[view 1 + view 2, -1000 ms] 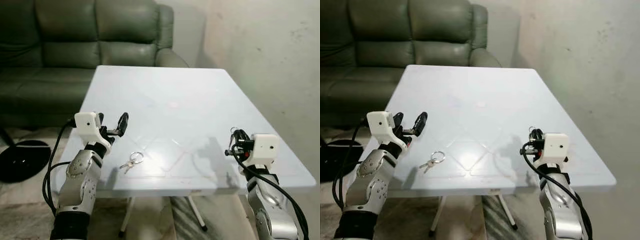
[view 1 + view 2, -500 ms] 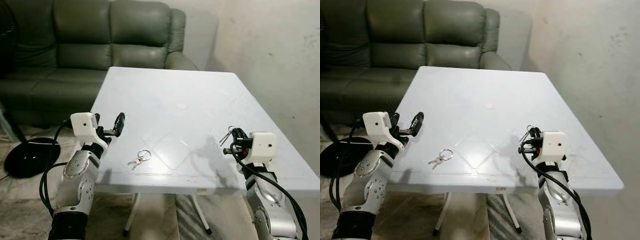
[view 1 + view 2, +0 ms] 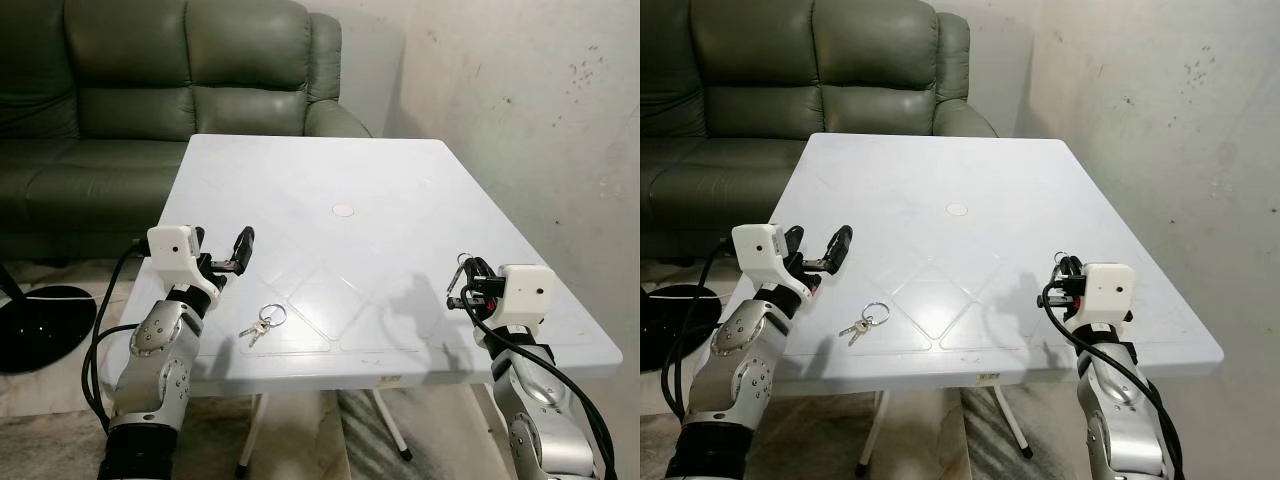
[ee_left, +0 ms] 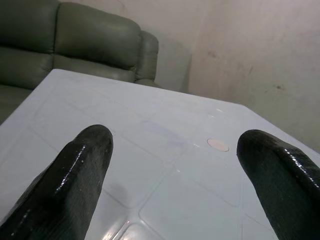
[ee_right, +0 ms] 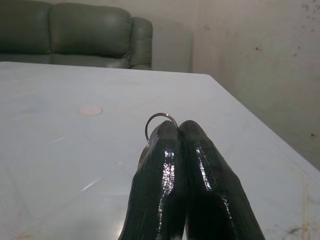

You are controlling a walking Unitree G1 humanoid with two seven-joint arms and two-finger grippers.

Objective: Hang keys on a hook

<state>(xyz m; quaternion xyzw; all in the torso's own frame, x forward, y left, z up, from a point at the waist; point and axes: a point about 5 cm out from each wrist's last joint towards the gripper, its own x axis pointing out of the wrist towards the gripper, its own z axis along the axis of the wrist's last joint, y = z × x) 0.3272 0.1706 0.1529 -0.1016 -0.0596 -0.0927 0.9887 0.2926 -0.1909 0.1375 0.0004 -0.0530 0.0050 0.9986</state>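
Keys on a small silver ring (image 3: 262,323) lie flat on the white square plastic worktop (image 3: 330,160) near its front edge, just to the right of the left claw (image 3: 232,258), which hovers w/ both black fingers wide apart and holds nothing. Right claw (image 5: 178,129) is over the front right part of the worktop, well apart from those keys, its fingers pressed together on a thin metal ring w/ a key (image 5: 160,120) that sticks out past the tips. Behind the worktop stands a dark green leather sofa (image 3: 150,70), and a small pale round mark (image 3: 343,210) sits approx. mid-worktop.
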